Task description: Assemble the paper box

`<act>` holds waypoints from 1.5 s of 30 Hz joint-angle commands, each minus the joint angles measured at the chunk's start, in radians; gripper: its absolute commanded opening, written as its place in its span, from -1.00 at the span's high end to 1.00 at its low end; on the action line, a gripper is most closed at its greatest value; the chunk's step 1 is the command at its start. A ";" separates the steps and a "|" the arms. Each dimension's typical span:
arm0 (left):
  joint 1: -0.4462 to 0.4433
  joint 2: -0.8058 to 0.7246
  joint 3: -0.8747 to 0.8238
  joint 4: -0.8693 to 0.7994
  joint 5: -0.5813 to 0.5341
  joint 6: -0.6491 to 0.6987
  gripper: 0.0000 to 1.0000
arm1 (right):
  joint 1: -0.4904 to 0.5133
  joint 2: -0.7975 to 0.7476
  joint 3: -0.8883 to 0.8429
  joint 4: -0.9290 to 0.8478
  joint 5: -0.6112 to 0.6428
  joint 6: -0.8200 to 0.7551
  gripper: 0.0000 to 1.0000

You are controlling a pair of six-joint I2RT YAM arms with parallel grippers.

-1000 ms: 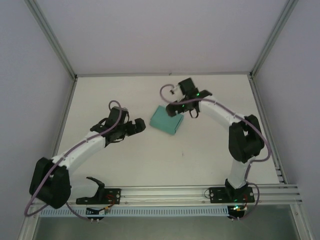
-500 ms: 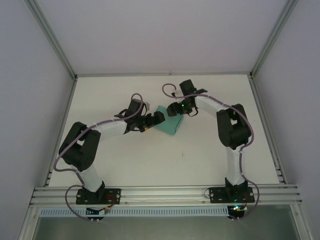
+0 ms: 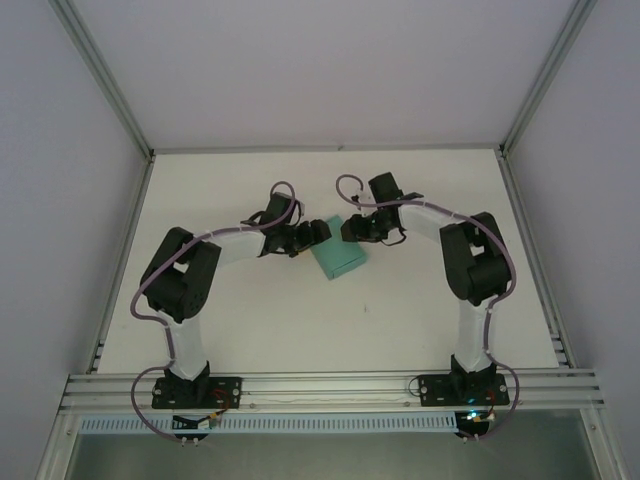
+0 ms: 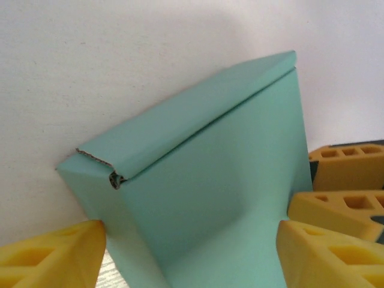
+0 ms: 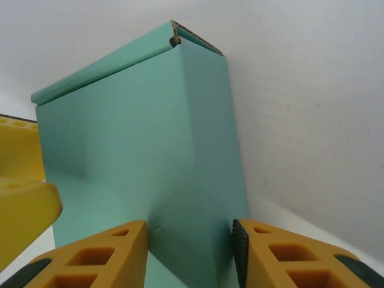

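On the table [image 3: 260,320], midway between both arms, the paper box [image 3: 338,260] sits folded up, top flap down. Left pincer [image 3: 320,235] and right pincer [image 3: 351,229] are each still closing on an opposite end. Likely step: squaring it shut. Next move wants light, even pressure, since thin walls dent.

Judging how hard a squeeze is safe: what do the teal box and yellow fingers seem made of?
Paper box: thin corrugated cardboard, matte teal; fluted raw edge shows at its corner. Yellow fingers: probably moulded or printed plastic, matte, with open lattice cells.
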 commanded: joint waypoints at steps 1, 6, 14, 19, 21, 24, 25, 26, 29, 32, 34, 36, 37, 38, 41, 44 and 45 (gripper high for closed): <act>-0.010 0.036 0.012 -0.006 0.027 0.005 -0.40 | 0.034 0.006 -0.057 0.030 -0.056 0.051 0.19; -0.026 0.065 0.000 -0.004 0.010 -0.022 -0.21 | 0.040 0.039 -0.051 0.051 -0.055 0.063 0.22; -0.098 0.125 -0.107 0.166 -0.010 -0.198 0.36 | 0.041 0.083 -0.012 0.051 -0.073 0.024 0.29; -0.115 0.121 -0.176 0.236 -0.068 -0.281 0.79 | 0.041 0.091 -0.013 0.051 -0.066 -0.001 0.29; -0.118 0.111 -0.198 0.254 -0.080 -0.298 0.92 | 0.041 0.090 -0.015 0.054 -0.064 -0.007 0.29; -0.127 0.109 -0.214 0.273 -0.087 -0.315 1.00 | 0.042 0.094 -0.014 0.056 -0.064 -0.011 0.30; -0.128 0.113 -0.215 0.278 -0.086 -0.321 1.00 | 0.038 0.095 -0.015 0.060 -0.061 -0.010 0.30; -0.131 0.117 -0.219 0.288 -0.085 -0.330 1.00 | 0.042 0.095 -0.015 0.061 -0.062 -0.011 0.30; -0.131 0.123 -0.230 0.316 -0.085 -0.349 1.00 | 0.041 0.092 -0.017 0.064 -0.055 -0.013 0.30; -0.131 0.108 -0.249 0.325 -0.110 -0.359 1.00 | 0.040 0.090 -0.017 0.063 -0.035 -0.006 0.30; -0.131 0.093 -0.261 0.336 -0.120 -0.355 1.00 | 0.038 0.088 -0.014 0.058 -0.016 -0.001 0.29; -0.133 0.075 -0.246 0.305 -0.125 -0.328 1.00 | 0.036 0.080 -0.015 0.055 0.006 0.002 0.29; -0.132 0.066 -0.233 0.280 -0.125 -0.312 1.00 | 0.037 0.077 -0.013 0.052 0.020 0.004 0.28; -0.133 0.054 -0.220 0.252 -0.128 -0.296 0.76 | 0.036 0.074 -0.008 0.044 0.043 0.007 0.27; -0.134 0.001 -0.207 0.198 -0.153 -0.262 0.49 | 0.033 0.072 0.024 0.002 0.118 -0.002 0.26; -0.134 -0.057 -0.190 0.121 -0.191 -0.219 0.19 | 0.033 0.074 0.056 -0.034 0.190 -0.014 0.26; -0.133 -0.070 -0.183 0.106 -0.194 -0.204 0.15 | 0.032 0.076 0.066 -0.042 0.200 -0.017 0.26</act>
